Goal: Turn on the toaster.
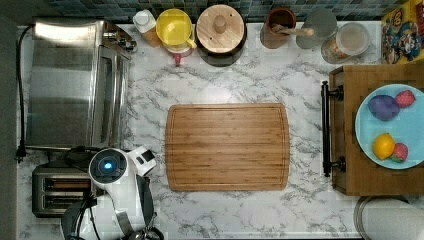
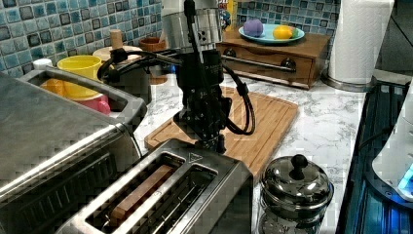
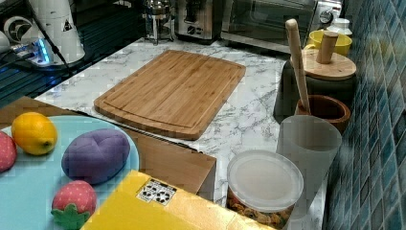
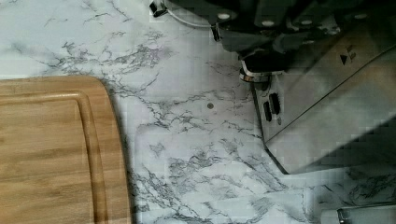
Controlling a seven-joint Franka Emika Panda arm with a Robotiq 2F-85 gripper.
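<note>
Hand [image 2: 210, 139] at toaster's [image 2: 165, 195] far end, beside cutting board [image 2: 263, 122]

Open marble counter [image 1: 150, 125] lies between the cutting board [image 1: 227, 146] and the toaster [image 1: 60, 197], which is hemmed by the toaster oven [image 1: 75, 82] and a lidded steel-and-glass pot [image 2: 295, 190].

A white marble counter [image 1: 240, 85] veined in grey carries a honey-brown striped cutting board [image 1: 227, 147], a brushed silver toaster [image 2: 160, 195], a yellow cup [image 1: 173, 27], and a pale blue plate [image 1: 407, 127] with purple, yellow and red fruit, before blue-green mosaic tiles [image 2: 44, 29].
</note>
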